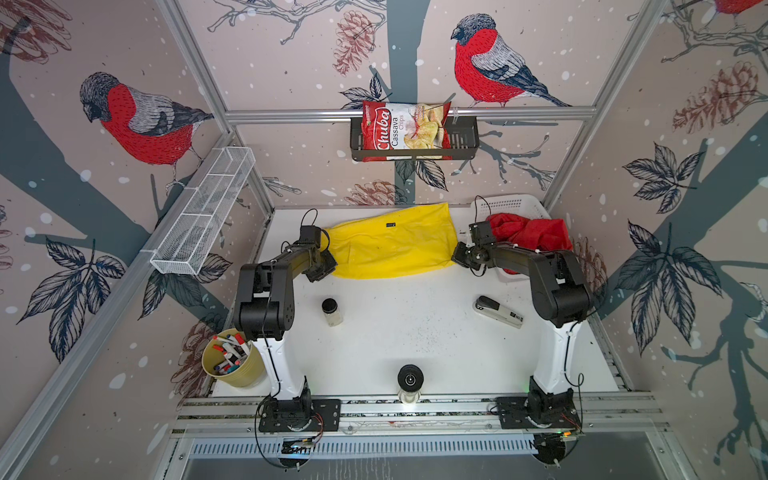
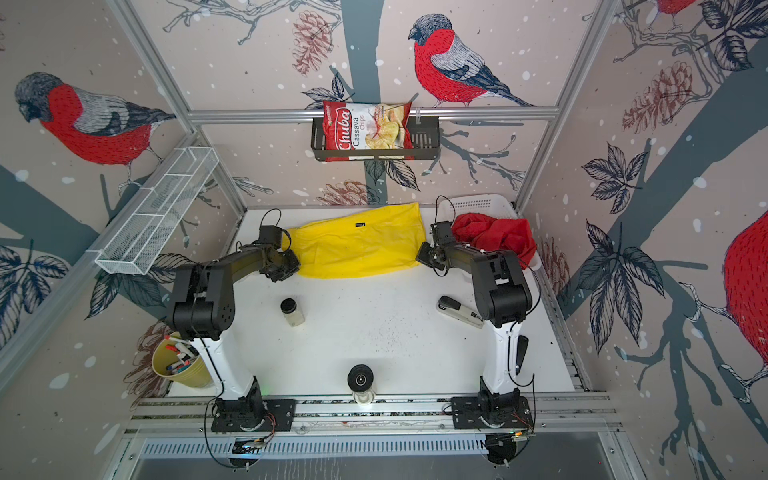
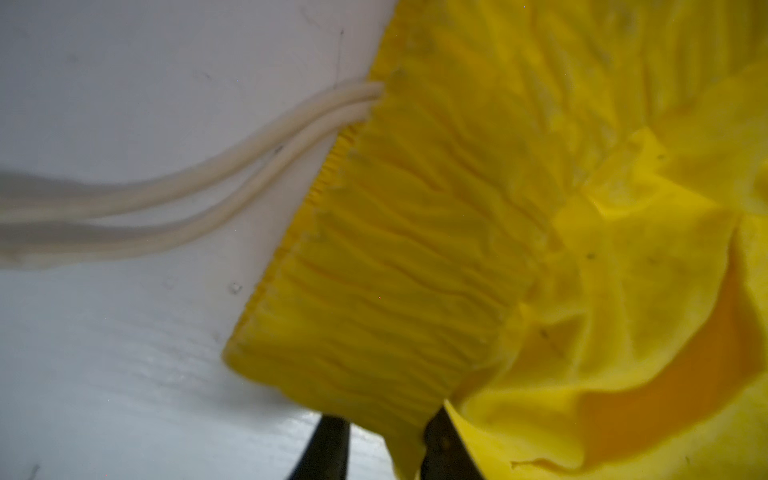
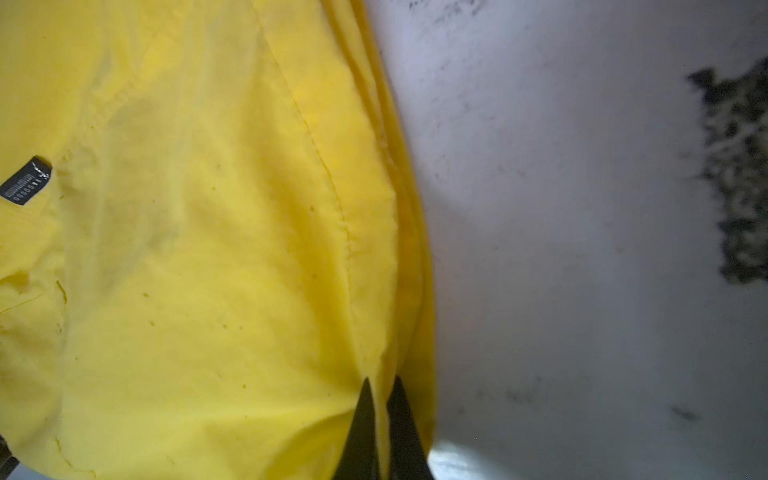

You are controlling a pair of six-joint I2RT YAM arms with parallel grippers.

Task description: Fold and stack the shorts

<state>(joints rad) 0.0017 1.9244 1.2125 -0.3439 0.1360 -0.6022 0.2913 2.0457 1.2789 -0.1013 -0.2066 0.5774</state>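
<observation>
The yellow shorts (image 1: 395, 243), thin smooth cloth, lie spread flat at the far middle of the table (image 1: 415, 332). The left gripper (image 3: 386, 419) is closing on the ruched waistband corner. The right gripper (image 4: 382, 380) pinches the stitched hem. The red shorts (image 1: 528, 232) sit crumpled in the far-right lattice basket (image 1: 511, 204). The near half lies open between jar (image 1: 332, 311) and stapler (image 1: 496, 311).

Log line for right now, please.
left gripper closing on yellow shorts waistband | right gripper shut on opposite edge | red shorts bunched in basket

You viewed yellow shorts (image 1: 395, 249), bright, with a small black logo (image 1: 390, 225) and cream drawstring (image 3: 187, 195); red shorts (image 1: 532, 235), plain; a basket (image 1: 513, 204) of white lattice; a white table (image 1: 415, 299) speckled with black; walls (image 1: 291, 62) of pale pink patterned with red-breasted grey birds (image 1: 486, 62) and brown pine cones (image 1: 353, 41).
</observation>
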